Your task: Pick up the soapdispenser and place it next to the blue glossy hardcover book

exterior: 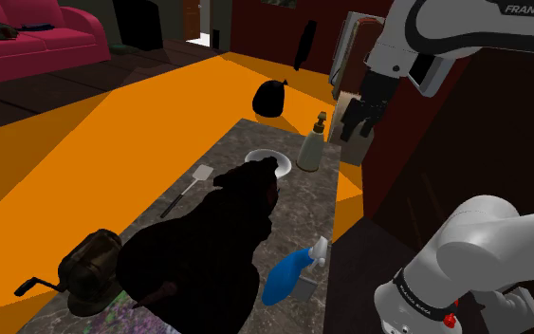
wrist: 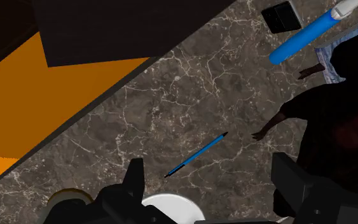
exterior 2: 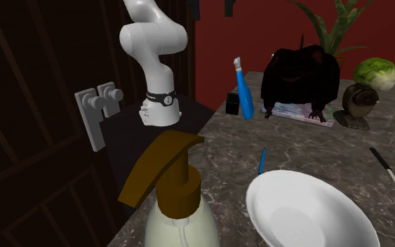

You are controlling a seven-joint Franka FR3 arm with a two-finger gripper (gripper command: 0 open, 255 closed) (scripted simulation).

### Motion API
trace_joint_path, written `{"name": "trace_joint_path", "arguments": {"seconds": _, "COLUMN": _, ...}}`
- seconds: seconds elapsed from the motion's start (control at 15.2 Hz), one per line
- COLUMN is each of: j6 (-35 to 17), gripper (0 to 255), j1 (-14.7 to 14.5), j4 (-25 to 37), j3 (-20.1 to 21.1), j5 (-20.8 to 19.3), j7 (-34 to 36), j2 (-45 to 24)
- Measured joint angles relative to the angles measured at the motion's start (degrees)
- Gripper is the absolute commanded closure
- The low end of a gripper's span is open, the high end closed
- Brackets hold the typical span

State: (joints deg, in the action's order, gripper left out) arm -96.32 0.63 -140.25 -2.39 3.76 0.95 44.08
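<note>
My gripper (exterior: 353,130) hangs in the air over the far end of the marble counter (wrist: 190,95). It sits above the soap dispenser (exterior: 311,144) and a little to the shoulder view's right of it, well clear of its pump. In the wrist view my two black fingers (wrist: 133,186) stand wide apart with only counter and plate rim between them; I hold nothing.

The soap dispenser stands upright at the counter's far corner, near the edge. It has a pale yellowish body and a brown pump. Just beside it, toward the shoulder view's left, lies a white plate (exterior: 267,158). A thin blue pen (wrist: 196,154) lies flat on the marble between the plate and a big black figure (exterior: 212,242) that takes up the counter's middle.

The book (exterior 2: 297,114) lies flat under that figure with its pale blue edge sticking out, well apart from the dispenser. A blue spray bottle (exterior 2: 243,88) stands upright near the book at the counter's edge, with a small dark box (exterior 2: 232,103) touching or just beside it. A spatula (exterior: 189,188) lies on the counter's other side. The floor (exterior: 113,142) beyond is orange.
</note>
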Motion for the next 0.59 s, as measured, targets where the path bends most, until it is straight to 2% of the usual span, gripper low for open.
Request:
{"name": "trace_joint_path", "arguments": {"seconds": 0.13, "j6": -0.9, "gripper": 0, "j1": 0.2, "j4": 0.1, "j3": -0.4, "j5": -0.2, "j7": -0.3, "j2": -1.0}}
{"name": "trace_joint_path", "arguments": {"seconds": 0.59, "j6": -6.8, "gripper": 0, "j1": 2.1, "j4": 6.4, "j3": -5.4, "j5": -1.9, "j7": -4.9, "j2": -13.7}}
